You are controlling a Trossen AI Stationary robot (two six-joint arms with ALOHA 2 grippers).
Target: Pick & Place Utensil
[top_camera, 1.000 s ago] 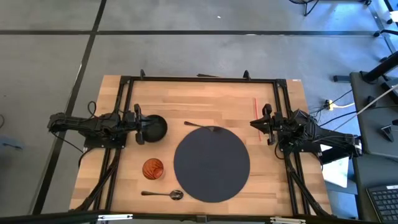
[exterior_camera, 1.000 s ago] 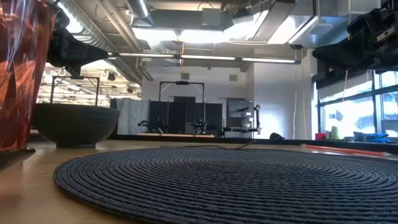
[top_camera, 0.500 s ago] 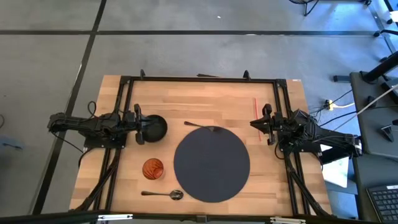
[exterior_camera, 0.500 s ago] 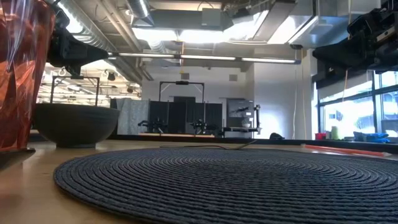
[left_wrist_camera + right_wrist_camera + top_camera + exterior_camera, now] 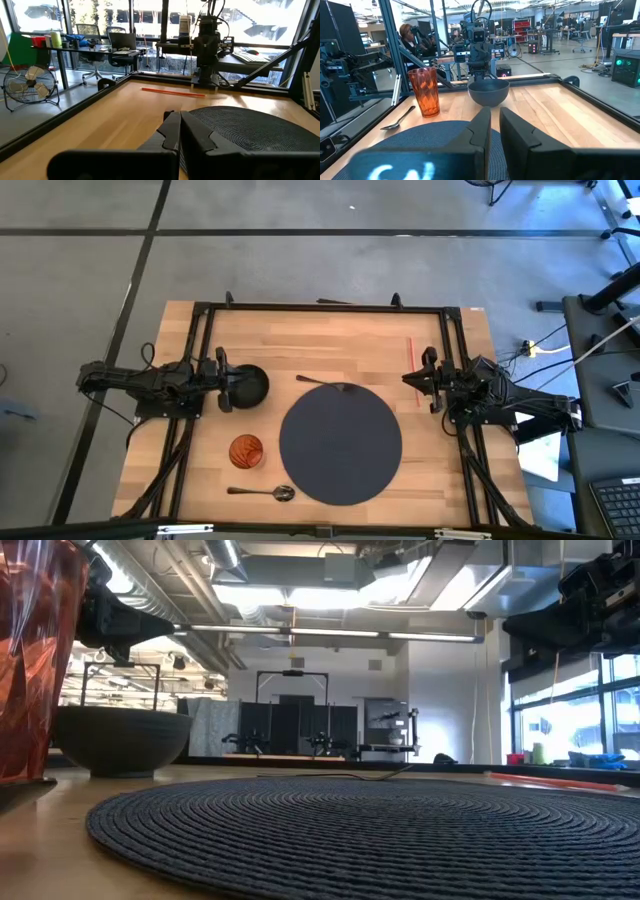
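At table's (image 5: 330, 345) near edge we see spoon (image 5: 262, 493) lying flat, just below cup (image 5: 246, 450), left of mat (image 5: 340, 444). Second utensil (image 5: 320, 382), perhaps fork, touches mat's far rim. Left gripper (image 5: 226, 380) clenched, empty, beside bowl (image 5: 250, 384). Right gripper (image 5: 427, 379) at mat's right, fingers (image 5: 481, 131) slightly parted, grasping nothing.

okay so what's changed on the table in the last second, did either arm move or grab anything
Nothing visibly changed. The left pincer is parked by the bowl, the right pincer by the placemat; neither holds anything. Spoon, fork and cup lie untouched.
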